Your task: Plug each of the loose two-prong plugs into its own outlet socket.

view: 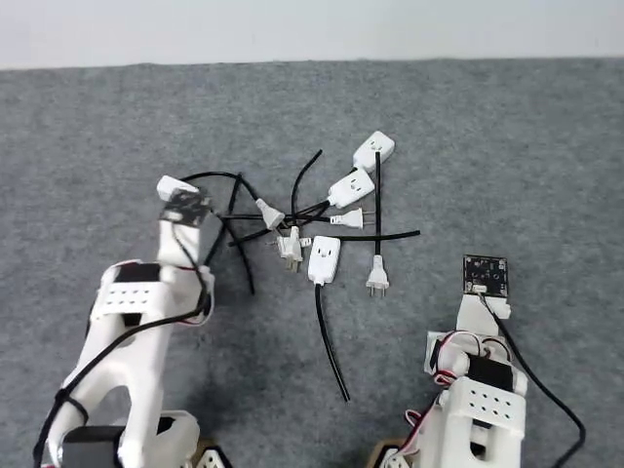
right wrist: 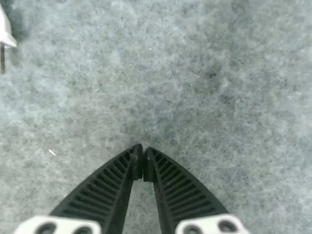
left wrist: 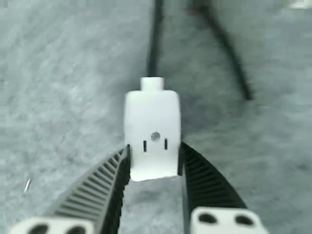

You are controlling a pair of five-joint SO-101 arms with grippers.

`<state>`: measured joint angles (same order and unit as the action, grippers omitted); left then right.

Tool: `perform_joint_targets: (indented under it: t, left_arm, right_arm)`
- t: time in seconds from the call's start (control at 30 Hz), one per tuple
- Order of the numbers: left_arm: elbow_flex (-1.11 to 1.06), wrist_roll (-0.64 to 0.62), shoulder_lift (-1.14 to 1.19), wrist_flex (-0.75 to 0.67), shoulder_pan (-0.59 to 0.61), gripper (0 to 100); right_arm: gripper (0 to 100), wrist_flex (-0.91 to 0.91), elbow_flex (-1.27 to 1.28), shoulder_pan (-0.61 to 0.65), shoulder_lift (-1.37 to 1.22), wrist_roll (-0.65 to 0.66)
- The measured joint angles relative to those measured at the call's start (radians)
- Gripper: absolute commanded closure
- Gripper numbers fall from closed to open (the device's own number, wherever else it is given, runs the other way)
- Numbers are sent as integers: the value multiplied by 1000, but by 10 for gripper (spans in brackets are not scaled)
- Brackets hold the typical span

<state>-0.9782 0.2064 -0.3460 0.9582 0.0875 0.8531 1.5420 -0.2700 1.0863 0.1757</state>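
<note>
Left pincer [left wrist: 153,150], left wrist view: closed partway on a white socket [left wrist: 152,122], with the ribbed fingers [left wrist: 109,180] pressed against both its sides near the slotted end. The slots face the camera. A black cord [left wrist: 155,34] leaves the socket's far end over the grey desk [left wrist: 58,87]. A second cord [left wrist: 226,53] lies slanted near it.

Right wrist view: right pincer [right wrist: 143,156] fully closed, tips touching, holding nothing, above bare desk. A white plug [right wrist: 6,31] is mostly cut off at the edge.

High view: the left arm [view: 136,322] stands at the left, the gripped socket at its tip, just left of the tangle. Three more sockets sit in mid-desk — one farthest back [view: 373,151], one just in front of it [view: 351,187], one nearest the arms [view: 324,259]. Four loose plugs lie among crossed black cords [view: 327,341]: left of centre [view: 269,213], beside the near socket [view: 291,246], below the middle socket [view: 348,218], and farthest right [view: 377,278]. The right arm [view: 483,390] stands at lower right, apart from the tangle.
</note>
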Motion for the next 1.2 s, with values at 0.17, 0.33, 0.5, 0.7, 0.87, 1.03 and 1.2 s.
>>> perform_joint_targets:
  t: [0.17,0.33,0.5,0.7,0.87,1.03,1.2]
  left_arm:
    - [54,5,0,43,-91,809]
    - [58,11,2,43,-101,713]
    - [58,8,2,43,-91,713]
    - [95,-9,2,44,-92,713]
    - [97,-11,2,44,-94,713]
    - [74,-14,2,37,-94,713]
    - [-21,-14,0,-51,-92,713]
  right_arm:
    - [990,0,0,0,0,23]
    - [990,0,0,0,0,35]
    - [990,0,0,0,0,35]
    - [990,0,0,0,0,41]
    - [990,0,0,0,0,41]
    - [990,0,0,0,0,41]
    - [990,0,0,0,0,41]
